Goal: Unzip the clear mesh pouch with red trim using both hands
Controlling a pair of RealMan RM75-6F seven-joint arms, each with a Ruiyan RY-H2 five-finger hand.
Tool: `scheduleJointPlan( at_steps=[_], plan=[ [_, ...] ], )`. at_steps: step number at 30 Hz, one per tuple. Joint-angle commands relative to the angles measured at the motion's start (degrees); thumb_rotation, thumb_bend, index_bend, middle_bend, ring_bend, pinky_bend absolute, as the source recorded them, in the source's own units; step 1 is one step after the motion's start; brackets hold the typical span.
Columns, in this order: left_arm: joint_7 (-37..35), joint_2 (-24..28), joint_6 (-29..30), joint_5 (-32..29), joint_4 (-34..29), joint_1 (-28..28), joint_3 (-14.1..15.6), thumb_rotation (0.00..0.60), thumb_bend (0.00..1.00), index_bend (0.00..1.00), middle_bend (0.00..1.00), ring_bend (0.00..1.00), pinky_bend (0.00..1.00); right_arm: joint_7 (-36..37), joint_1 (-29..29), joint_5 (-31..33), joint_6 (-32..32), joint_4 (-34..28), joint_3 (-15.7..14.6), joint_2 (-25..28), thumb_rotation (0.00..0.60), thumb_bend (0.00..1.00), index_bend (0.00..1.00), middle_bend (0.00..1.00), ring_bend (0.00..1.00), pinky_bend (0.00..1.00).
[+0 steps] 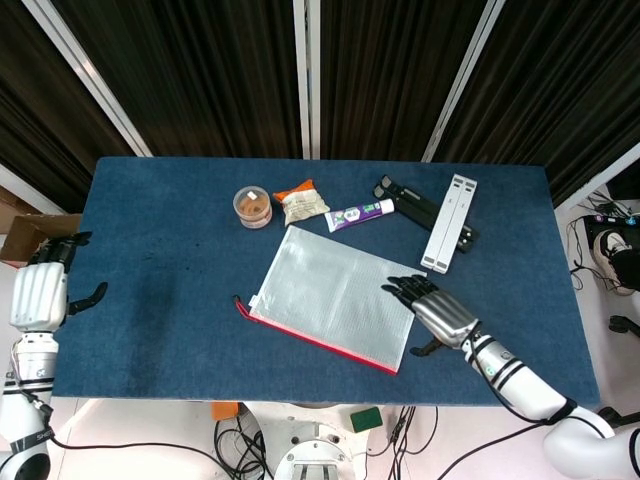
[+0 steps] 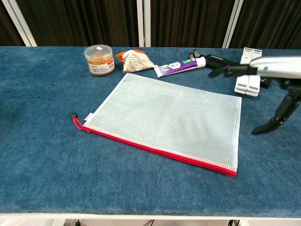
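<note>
A round jar point(image 1: 253, 207), a crumpled snack packet point(image 1: 301, 201), a tube point(image 1: 359, 214) and a folded stand point(image 1: 449, 222) are lined along the far counter point(image 1: 160, 250).

On the bench point(image 1: 180, 250) I count one pouch point(image 1: 335, 297), one jar point(image 1: 253, 207), one snack packet point(image 1: 301, 201) and one tube point(image 1: 359, 214). There is one black folding tool point(image 1: 408, 203) and one white hinged bar point(image 1: 450, 235) lying across it. Two robot hands show: the left robot hand point(image 1: 38, 293) off the bench's edge and the right robot hand point(image 1: 437, 313) by the pouch.
</note>
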Motion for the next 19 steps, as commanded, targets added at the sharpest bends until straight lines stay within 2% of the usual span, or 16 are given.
scheduleJointPlan(
  at_steps=[1,3,6,10,19],
  plan=[
    [-1.2,0.6,1.2,2.1,1.6,1.3,0.9,0.600,0.21,0.22,0.26,0.18,0.28,-2.0,-5.6,-2.2,11.7,3.1,1.4,-0.5,0.600,0.12,0.02,0.17,0.03,0.12],
    [-1.5,0.9,2.2,3.7,2.8,2.4,1.7,0.600,0.21,0.23,0.26,0.18,0.27,-4.7,-8.5,-2.3,18.4,5.4,2.5,-2.1,0.600,0.23,0.07,0.22,0.07,0.16],
    [-2.5,1.6,3.2,6.7,4.2,3.9,3.4,0.600,0.21,0.24,0.26,0.17,0.24,-8.4,-12.0,-2.6,26.5,9.6,3.8,-3.9,0.600,0.34,0.11,0.24,0.08,0.17],
    [-4.4,3.1,3.5,9.9,3.3,6.0,6.2,0.600,0.21,0.24,0.25,0.17,0.23,-6.0,-16.5,-2.8,32.9,12.5,3.6,-4.8,0.600,0.35,0.12,0.23,0.08,0.17],
    [-4.3,3.1,8.0,14.0,-0.8,11.9,9.9,0.600,0.22,0.25,0.25,0.16,0.22,2.4,-23.7,-4.4,39.2,16.4,1.3,-5.8,0.600,0.35,0.12,0.23,0.08,0.17]
  ],
)
